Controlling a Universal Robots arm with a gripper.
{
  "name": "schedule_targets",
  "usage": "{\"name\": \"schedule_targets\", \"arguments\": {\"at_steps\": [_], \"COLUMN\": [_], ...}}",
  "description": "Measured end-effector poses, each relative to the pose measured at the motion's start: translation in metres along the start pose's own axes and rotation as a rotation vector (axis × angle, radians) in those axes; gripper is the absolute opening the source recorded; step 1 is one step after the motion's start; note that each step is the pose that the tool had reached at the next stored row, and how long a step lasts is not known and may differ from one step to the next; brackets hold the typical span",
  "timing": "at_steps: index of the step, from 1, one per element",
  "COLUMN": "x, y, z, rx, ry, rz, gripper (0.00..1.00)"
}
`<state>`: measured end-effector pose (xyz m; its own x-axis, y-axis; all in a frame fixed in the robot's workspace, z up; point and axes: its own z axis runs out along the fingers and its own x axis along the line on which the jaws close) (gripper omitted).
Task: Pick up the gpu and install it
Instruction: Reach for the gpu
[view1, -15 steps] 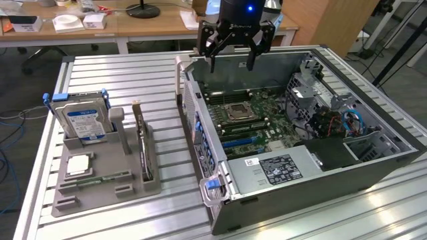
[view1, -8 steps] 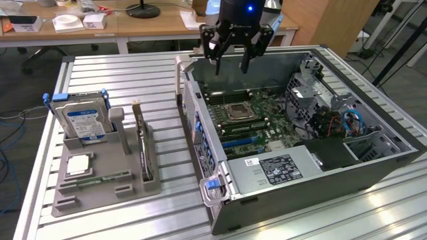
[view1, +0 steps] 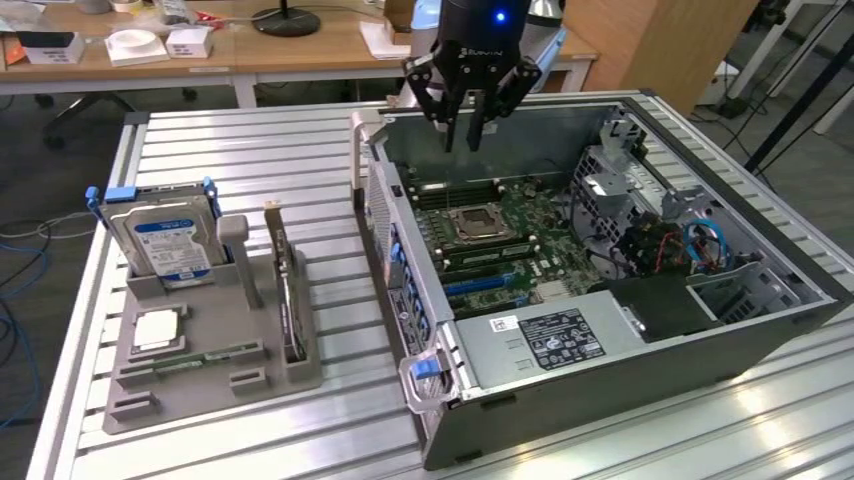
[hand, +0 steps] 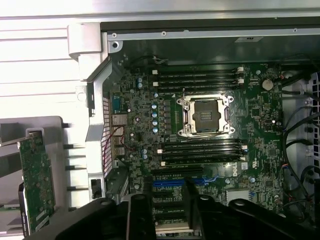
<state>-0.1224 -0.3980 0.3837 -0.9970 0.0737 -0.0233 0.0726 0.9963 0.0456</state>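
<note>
The gpu (view1: 286, 295) stands on its thin edge in a slot of the grey holder (view1: 200, 350), which sits toward the bench's (view1: 240, 140) edge on the exterior view's left. Its long axis runs from the bench's far edge toward the near edge, roughly parallel to the closest side wall of the open computer case (view1: 747, 330). A hard drive (view1: 167, 240) stands in the same holder, further toward that edge.

The fingers (view1: 477, 132) are well apart from the card. They hang over the far end of the case, above the motherboard (view1: 501, 235). From there the gpu lies toward the exterior view's left and toward the bench's near edge, with the case wall between the two.

The fingers are partly spread, with a gap between them and nothing in it. The arm (view1: 474, 30) comes straight down with the fingers pointing at the board. The wrist view looks onto the processor socket (hand: 206, 116) and its memory slots, so the pick-up does not look begun.
</note>
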Motion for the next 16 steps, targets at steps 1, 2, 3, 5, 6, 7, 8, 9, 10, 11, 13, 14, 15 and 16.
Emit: {"name": "schedule_targets", "arguments": {"at_steps": [1, 2, 3, 5, 6, 7, 8, 9, 10, 11, 13, 14, 15, 16], "x": [0.0, 0.0, 0.0, 0.0, 0.0, 0.0, 0.0, 0.0, 0.0, 0.0, 0.0, 0.0, 0.0, 0.0], "y": [0.0, 0.0, 0.0, 0.0, 0.0, 0.0, 0.0, 0.0, 0.0, 0.0, 0.0, 0.0, 0.0, 0.0], "z": [0.0, 0.0, 0.0, 0.0, 0.0, 0.0, 0.0, 0.0, 0.0, 0.0, 0.0, 0.0, 0.0, 0.0], "rx": [0.0, 0.0001, 0.0001, 0.0, 0.0001, 0.0, 0.0, 0.0001, 0.0, 0.0001, 0.0, -0.0001, -0.0001, -0.0001], "ry": [0.0, 0.0001, 0.0, 0.0, 0.0, 0.0, 0.0001, 0.0001, 0.0001, 0.0001, 0.0002, 0.0003, 0.0003, 0.0003], "rz": [0.0, 0.0, 0.0, 0.0, 0.0, 0.0, -0.001, -0.001, -0.001, -0.001, -0.003, -0.006, -0.006, -0.006], "gripper": [0.32, 0.26, 0.26, 0.21, 0.21, 0.14, 0.14, 0.14, 0.14, 0.14, 0.14, 0.14, 0.14, 0.14]}}
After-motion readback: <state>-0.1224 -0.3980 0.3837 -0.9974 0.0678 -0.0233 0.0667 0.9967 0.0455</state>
